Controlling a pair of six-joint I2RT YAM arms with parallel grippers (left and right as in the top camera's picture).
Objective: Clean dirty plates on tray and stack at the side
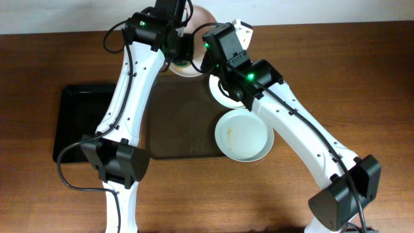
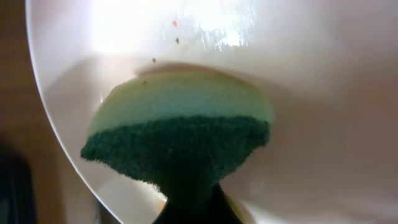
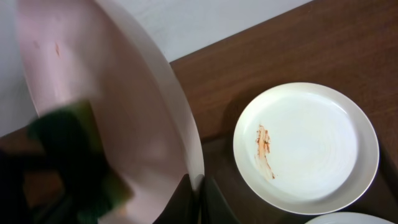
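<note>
My right gripper point(image 3: 199, 194) is shut on the rim of a white plate point(image 3: 112, 93) and holds it up on edge at the back of the table point(image 1: 206, 16). My left gripper point(image 2: 189, 208) is shut on a green-and-yellow sponge point(image 2: 177, 137), which is pressed against that plate's face point(image 2: 323, 93). A few small specks show on the plate above the sponge. A second plate point(image 1: 244, 134) with a brown smear point(image 3: 264, 149) lies at the right end of the dark brown tray point(image 1: 181, 129). A third plate point(image 1: 217, 92) lies behind it, mostly hidden under my right arm.
A smaller glossy black tray point(image 1: 74, 123) lies left of the brown tray, partly under my left arm. Both arms cross over the tray toward the back middle. Bare wooden table point(image 1: 362, 84) lies to the right.
</note>
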